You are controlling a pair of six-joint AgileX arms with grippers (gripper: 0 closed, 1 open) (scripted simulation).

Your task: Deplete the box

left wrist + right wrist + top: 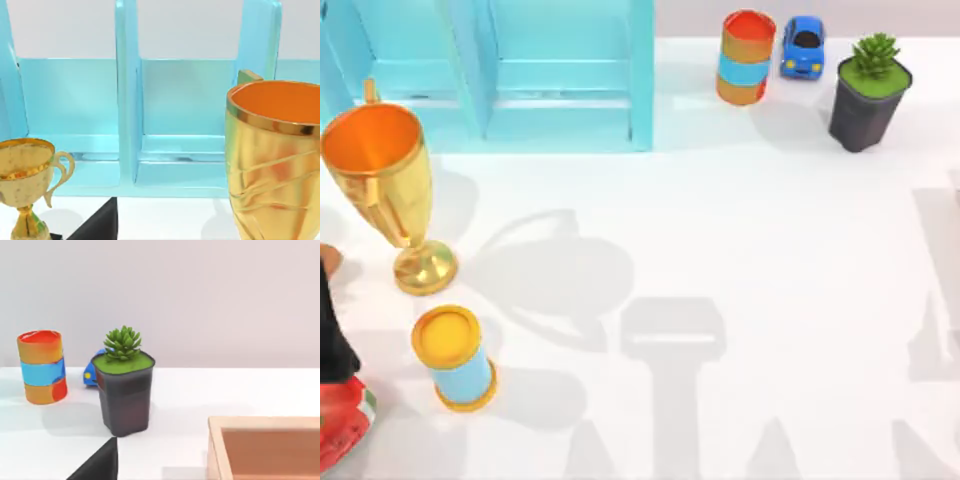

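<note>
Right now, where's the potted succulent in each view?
Top view: potted succulent at the table's far right corner.
Right wrist view: potted succulent upright on the table, partly hiding the blue toy car.
Left wrist view: faces the blue shelf instead.
Shared landmark: striped can near the succulent.

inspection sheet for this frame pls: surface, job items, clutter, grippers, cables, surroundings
Surface: white table, with arm shadows across it.
Job's things: light blue box at the top view's back left, divided into compartments; the two compartments seen from the left wrist look empty. Wooden box, corner seen from the right wrist, inside looks bare.
Clutter: gold trophy, yellow and blue can, red shoe, orange and blue can, blue toy car, potted succulent, small trophy.
Grippers: black finger tip in each wrist view, nothing seen held.
Cables: nothing seen.
Surroundings: plain pale wall.
</note>
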